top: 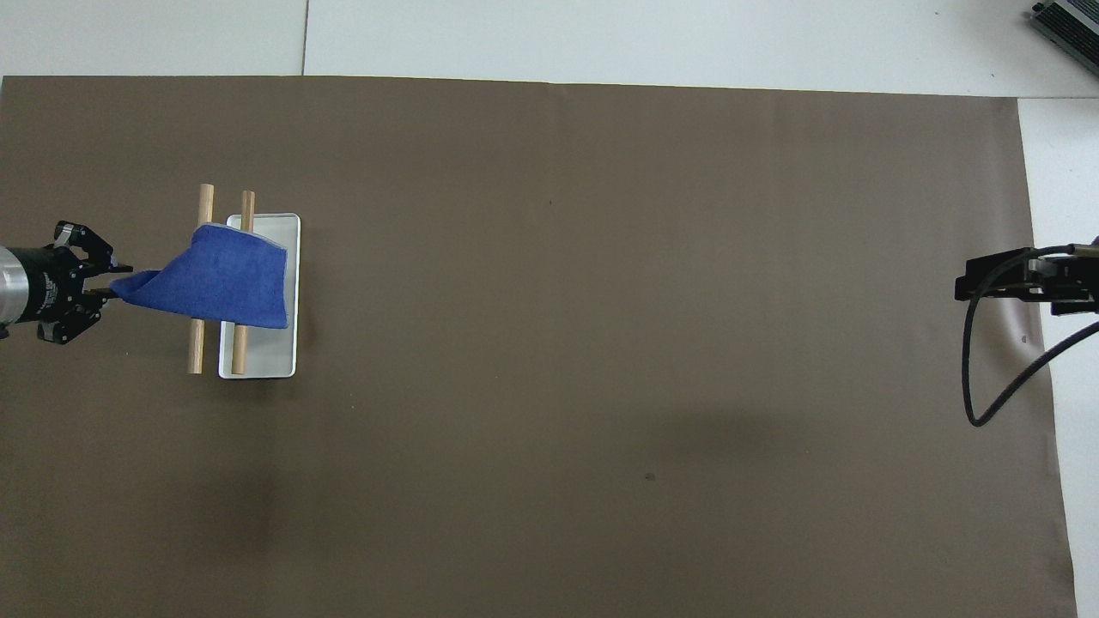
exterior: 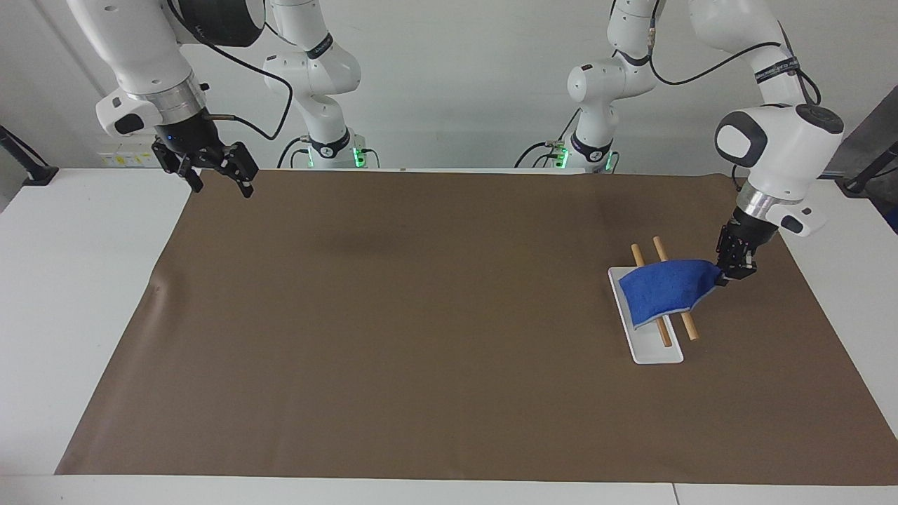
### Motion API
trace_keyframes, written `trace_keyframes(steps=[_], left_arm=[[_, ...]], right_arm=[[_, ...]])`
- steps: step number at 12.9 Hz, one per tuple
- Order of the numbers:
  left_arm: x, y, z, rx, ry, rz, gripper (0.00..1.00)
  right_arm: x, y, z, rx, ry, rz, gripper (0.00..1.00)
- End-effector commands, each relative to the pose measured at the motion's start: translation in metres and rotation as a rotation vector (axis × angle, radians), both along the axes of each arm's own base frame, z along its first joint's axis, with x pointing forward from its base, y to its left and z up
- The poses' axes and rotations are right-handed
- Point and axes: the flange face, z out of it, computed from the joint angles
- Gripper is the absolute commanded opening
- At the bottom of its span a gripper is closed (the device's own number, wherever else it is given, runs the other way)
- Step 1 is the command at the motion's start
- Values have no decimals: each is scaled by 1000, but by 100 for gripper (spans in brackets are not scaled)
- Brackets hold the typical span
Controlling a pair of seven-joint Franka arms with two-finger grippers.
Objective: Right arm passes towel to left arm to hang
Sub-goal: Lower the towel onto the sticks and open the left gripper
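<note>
The blue towel (exterior: 663,291) lies draped over two wooden rods (exterior: 691,330) of a rack with a white base (exterior: 656,351), toward the left arm's end of the table. My left gripper (exterior: 722,278) is opening at one corner of the towel, low beside the rack, and the cloth stretches from the rods to it. In the overhead view the towel (top: 223,279) covers the middle of the rods (top: 196,352) and part of the base (top: 266,356), with the left gripper (top: 114,287) at its pulled corner. My right gripper (exterior: 221,184) is open and empty, raised over the brown mat's corner at the right arm's end; it also shows in the overhead view (top: 974,279).
A brown mat (exterior: 421,315) covers most of the white table (exterior: 77,280). The right arm's black cable (top: 974,378) hangs in a loop over the mat's edge. The two arm bases (exterior: 330,151) stand at the robots' edge of the table.
</note>
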Motion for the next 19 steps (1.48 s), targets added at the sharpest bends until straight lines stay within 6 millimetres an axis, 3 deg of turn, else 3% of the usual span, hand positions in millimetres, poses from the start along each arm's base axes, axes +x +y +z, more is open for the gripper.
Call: trace_keyframes(steps=[1,3,5,8,10,12,14,17,19], left_arm=[[15,15,26,20,-5,-20,100],[32,16,53,13,20,-45,100],[39,10,92,10,25,-64,100],[37,-18,162,5,41,-128,100],[30,-46,192,-3,78,-184,100],[21,-71,208,16,128,-267,100],[7,-96,228,86,177,-471,100],[-9,-103,237,157,216,-774,100],[-14,-96,239,189,222,-947,100]], right_arm=[[-4,-3,12,-9,26,12,100],[-5,-6,10,-56,28,23,100],[-5,-5,9,-61,25,27,100],[-6,-7,7,-46,29,15,100],[-5,-6,8,-45,28,15,100],[-7,-4,7,-43,36,21,100],[-7,-5,8,-43,35,19,100],[-7,-5,7,-43,37,19,100],[-7,-5,8,-43,35,19,100]])
